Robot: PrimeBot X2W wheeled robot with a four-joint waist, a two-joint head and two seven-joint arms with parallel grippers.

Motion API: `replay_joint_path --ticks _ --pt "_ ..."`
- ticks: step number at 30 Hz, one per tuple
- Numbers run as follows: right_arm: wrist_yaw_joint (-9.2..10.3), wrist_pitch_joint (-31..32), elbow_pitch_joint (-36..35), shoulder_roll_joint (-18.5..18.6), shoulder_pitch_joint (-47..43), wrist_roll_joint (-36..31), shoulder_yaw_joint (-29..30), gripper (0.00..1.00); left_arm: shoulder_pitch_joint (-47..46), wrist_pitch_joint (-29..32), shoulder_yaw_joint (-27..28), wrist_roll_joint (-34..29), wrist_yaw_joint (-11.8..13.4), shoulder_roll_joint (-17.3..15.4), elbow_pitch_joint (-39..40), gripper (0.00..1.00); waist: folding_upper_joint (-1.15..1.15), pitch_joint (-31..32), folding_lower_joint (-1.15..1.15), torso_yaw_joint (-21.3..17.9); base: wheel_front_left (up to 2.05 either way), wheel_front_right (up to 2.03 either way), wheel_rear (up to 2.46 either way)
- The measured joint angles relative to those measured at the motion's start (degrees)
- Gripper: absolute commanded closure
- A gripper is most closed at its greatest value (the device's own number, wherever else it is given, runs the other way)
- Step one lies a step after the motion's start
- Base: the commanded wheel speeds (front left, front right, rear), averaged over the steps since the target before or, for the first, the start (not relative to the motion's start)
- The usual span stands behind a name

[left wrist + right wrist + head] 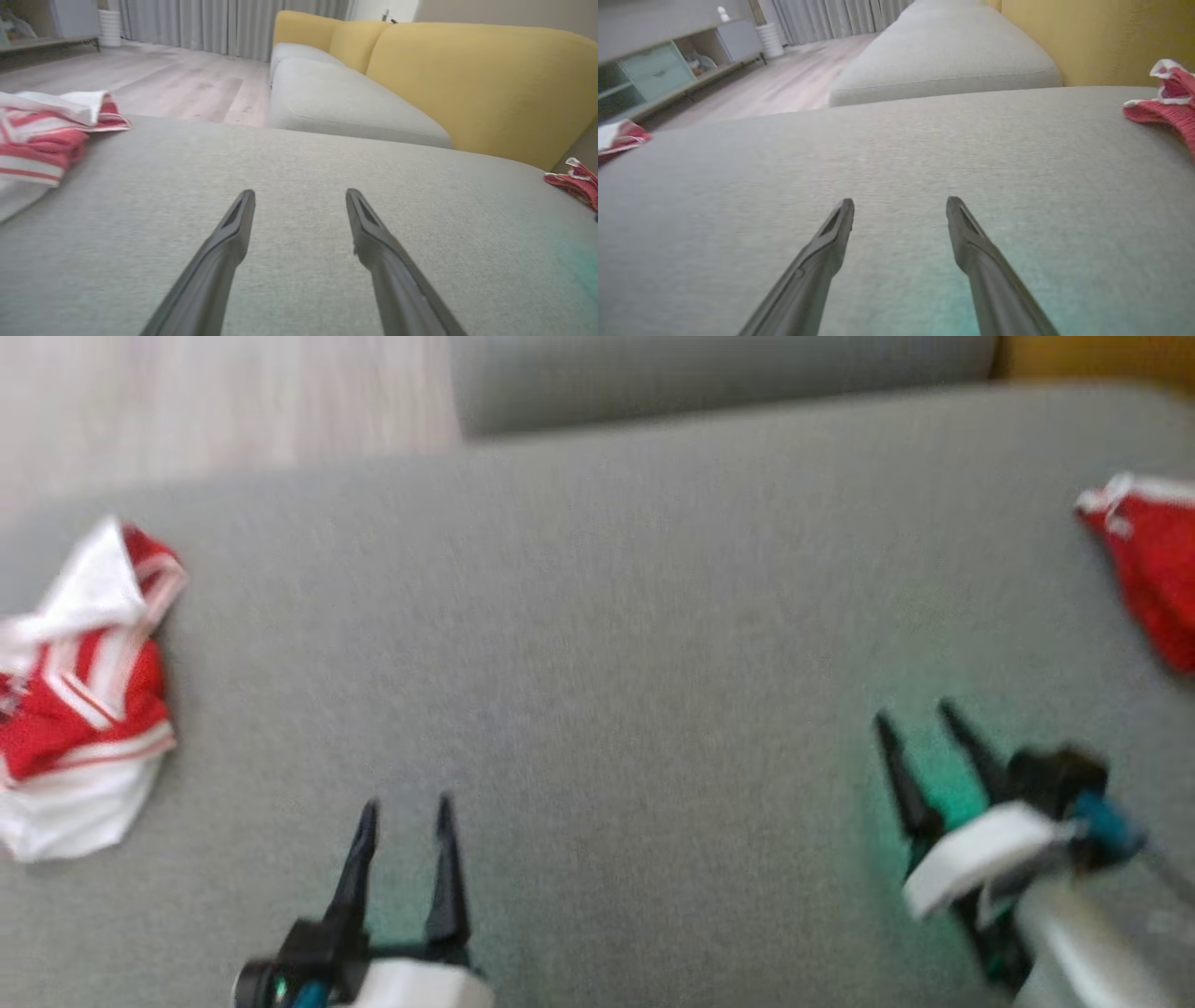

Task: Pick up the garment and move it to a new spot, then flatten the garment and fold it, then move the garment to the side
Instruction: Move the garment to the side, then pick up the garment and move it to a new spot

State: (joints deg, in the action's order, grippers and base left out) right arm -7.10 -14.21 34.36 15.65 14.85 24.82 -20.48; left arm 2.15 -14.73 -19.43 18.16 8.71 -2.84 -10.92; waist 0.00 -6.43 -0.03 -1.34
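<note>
**A:** Left tool (408, 803) is low over the sofa, fingers spread wide, nothing between them. Right tool (912, 711) is the same: jaws apart and empty, with the fingers angled a little to the left.

**B:** So neither one has cloth. Where's the garment?

**A:** There are two pieces on show. A striped garment (84, 700), red and white, lies bunched at the cushion's left edge, well apart from the left tool. A red garment (1153, 579) with white trim sits at the far right edge, partly cut off in the head view. It's nearer the right tool but not touching it.

**B:** Which one's the job?

**A:** I can't tell from here. The striped one is a crumpled heap, neither flattened nor folded. If that's the piece, I'd say the whole routine lies ahead: pick up, move, smooth, fold, set aside. The red one is off to the side, which would suit a finished piece, but it's too blurred and cropped to call it folded.

**B:** And the surface?

**A:** It's a big grey seat cushion (607, 616) in woven fabric, and both tools hover over its middle. There's a faint green glow on it under the right tool. Beyond it is a second cushion (336, 98), with yellow backrests (467, 79) along the right. Past those are a pale wood floor (177, 79), grey curtains (210, 23) and a low shelf unit (658, 70) by the wall.
</note>
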Motion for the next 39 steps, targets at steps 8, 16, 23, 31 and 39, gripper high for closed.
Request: replay_joint_path --ticks 8,16,23,31,39 --pt "0.0 -0.01 -13.3 -8.92 -17.25 -7.5 9.61 0.0 5.87 0.02 4.49 -2.83 -1.6 -0.1 -0.23 0.0 0.0 11.38 0.01 1.36 0.0 0.0 0.0" --pt "0.0 -0.01 -15.64 -11.45 -25.4 -12.39 11.92 0.0 12.1 0.02 8.47 -4.9 -1.78 -0.16 -0.05 0.0 0.0 17.07 0.01 2.54 0.0 0.0 0.0" --pt "0.0 -0.01 -16.11 -11.71 -25.4 -13.25 13.45 0.0 12.26 0.02 8.62 -5.13 -2.24 -0.15 -0.08 0.0 0.0 17.54 0.03 2.74 0.0 0.0 0.0" --pt "0.0 -0.01 -16.24 -12.14 -25.46 -13.34 14.07 0.0 12.26 0.02 8.78 -5.73 -2.25 -0.15 -0.22 0.0 0.0 17.23 0.03 2.63 0.0 0.0 0.0" --pt "0.0 -0.01 -16.39 -12.25 -25.52 -13.78 14.29 0.0 12.25 0.02 8.98 -6.13 -2.25 -0.15 -0.21 0.0 0.0 16.97 0.03 3.2 0.0 0.0 0.0"
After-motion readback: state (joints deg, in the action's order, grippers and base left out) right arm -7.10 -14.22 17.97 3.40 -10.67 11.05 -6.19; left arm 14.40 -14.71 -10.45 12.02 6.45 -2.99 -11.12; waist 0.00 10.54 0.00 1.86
